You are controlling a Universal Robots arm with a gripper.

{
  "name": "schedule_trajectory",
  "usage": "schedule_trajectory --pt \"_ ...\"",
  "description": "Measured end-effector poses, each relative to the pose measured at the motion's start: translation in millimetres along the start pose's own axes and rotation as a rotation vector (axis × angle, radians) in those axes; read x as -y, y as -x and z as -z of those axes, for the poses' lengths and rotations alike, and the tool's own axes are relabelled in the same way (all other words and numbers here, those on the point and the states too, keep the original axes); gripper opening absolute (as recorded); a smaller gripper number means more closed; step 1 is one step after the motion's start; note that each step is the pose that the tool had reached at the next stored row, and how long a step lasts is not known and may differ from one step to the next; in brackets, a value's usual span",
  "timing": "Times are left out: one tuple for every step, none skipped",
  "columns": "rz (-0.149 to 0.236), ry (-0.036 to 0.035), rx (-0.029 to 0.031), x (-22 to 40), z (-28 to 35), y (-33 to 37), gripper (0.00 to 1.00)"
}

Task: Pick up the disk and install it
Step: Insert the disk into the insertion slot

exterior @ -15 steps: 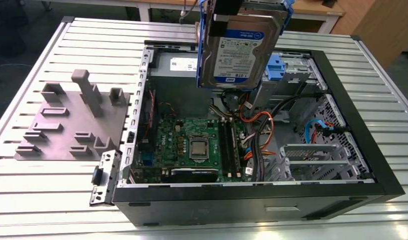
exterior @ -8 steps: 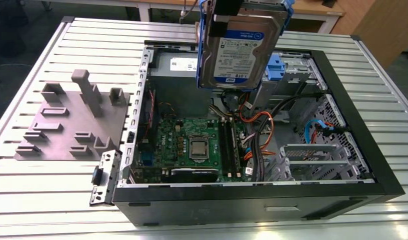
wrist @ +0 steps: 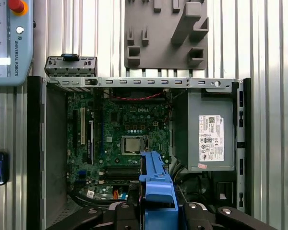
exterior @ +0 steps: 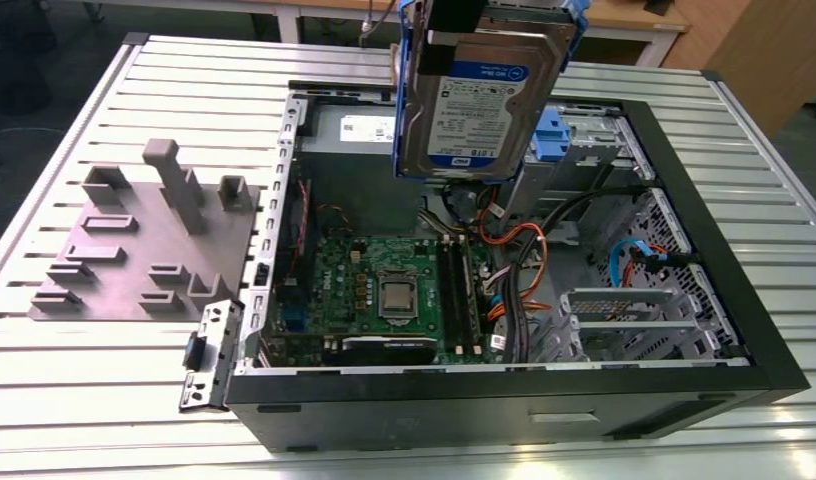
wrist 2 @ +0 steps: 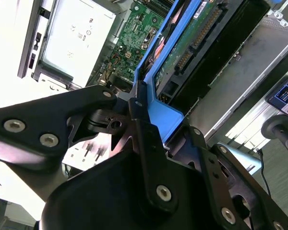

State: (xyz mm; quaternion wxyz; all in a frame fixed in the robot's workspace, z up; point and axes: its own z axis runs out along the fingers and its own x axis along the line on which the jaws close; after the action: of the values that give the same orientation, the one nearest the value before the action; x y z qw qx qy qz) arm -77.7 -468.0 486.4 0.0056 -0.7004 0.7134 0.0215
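A ribbed metal counter (exterior: 88, 400) carries an open computer case (exterior: 768, 340), which lies on its side with the inside facing up. Just beside the case, at the exterior view's left, a grey fixture plate (exterior: 128, 250) with upright blocks lies flat on the counter. Beyond the counter's far edge, wooden furniture (exterior: 742, 50) and a dark floor show. Inside the black walls of the case, the green motherboard (exterior: 381, 290) is uncovered. The grey power supply (wrist: 206, 139) fills one corner, and orange and blue cables (exterior: 522, 250) crowd the part at the exterior view's right. The hand (wrist 2: 137, 103) is clenched on the blue frame (wrist 2: 158, 112) of the disk (exterior: 482, 100). It holds the disk in the air above the open case, apart from the walls. In the exterior view the disk hangs on edge, its long axis close to vertical and a little tilted, and its labelled face shows to that camera. In the second wrist view its circuit-board side with the connectors shows.
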Motion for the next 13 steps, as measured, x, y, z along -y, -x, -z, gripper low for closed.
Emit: schedule_trajectory --pt "0.000 0.0000 0.0000 0.0 0.0 0.0 0.37" --pt "0.000 0.0000 0.0000 0.0 0.0 0.0 0.37" --pt "0.000 0.0000 0.0000 0.0 0.0 0.0 0.37" --pt "0.000 0.0000 0.0000 0.0 0.0 0.0 0.37" --pt "0.000 0.0000 -0.0001 0.0 0.0 -0.1 0.37" --pt "0.000 0.0000 0.0000 0.0 0.0 -0.1 0.37" --pt "0.000 0.0000 0.0000 0.0 0.0 -0.3 0.37" --pt "0.000 0.0000 -0.0001 0.0 0.1 -0.7 0.37" --pt "0.000 0.0000 -0.0001 0.1 0.1 -1.4 0.37" --pt "0.000 0.0000 0.0000 0.1 0.1 -2.4 0.37" --pt "0.000 0.0001 -0.0001 0.1 0.1 -4.0 0.37" --pt "0.000 0.0000 0.0000 0.1 0.1 -6.0 0.37" --pt "0.000 0.0000 0.0000 0.1 0.2 -8.0 0.37"
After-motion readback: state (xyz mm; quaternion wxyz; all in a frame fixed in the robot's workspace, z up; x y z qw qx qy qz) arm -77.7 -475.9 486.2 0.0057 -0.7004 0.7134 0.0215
